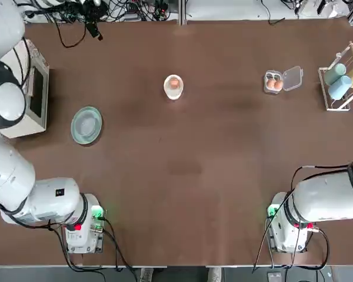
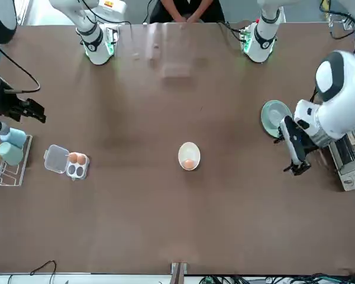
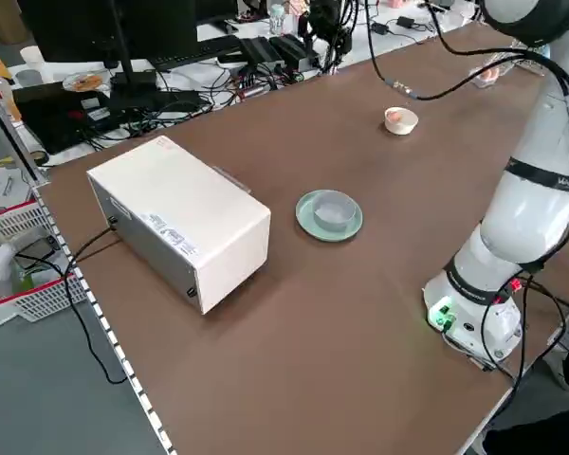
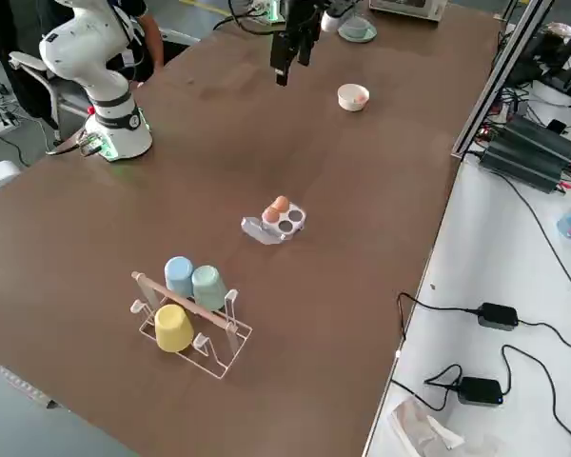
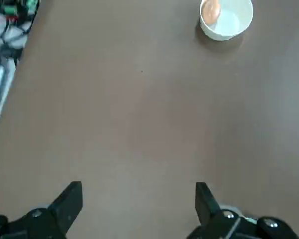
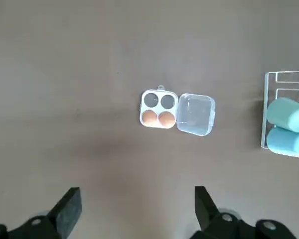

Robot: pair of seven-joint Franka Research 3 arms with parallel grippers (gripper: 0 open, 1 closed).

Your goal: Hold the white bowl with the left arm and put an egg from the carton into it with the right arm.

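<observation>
Egg (image 1: pixel 174 83) sits in white bowl (image 1: pixel 173 87). Left gripper (image 5: pixel 138 201) and right gripper (image 6: pixel 137 205) both spread wide, empty, above the table. Carton (image 6: pixel 177 112) lid open, two eggs left.

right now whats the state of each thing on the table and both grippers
white bowl: upright, one egg inside
carton: lid open, two eggs left, two cups empty
glass dish: upright, empty
wire rack: holds three cups
left gripper: open, empty
right gripper: open, empty
</observation>
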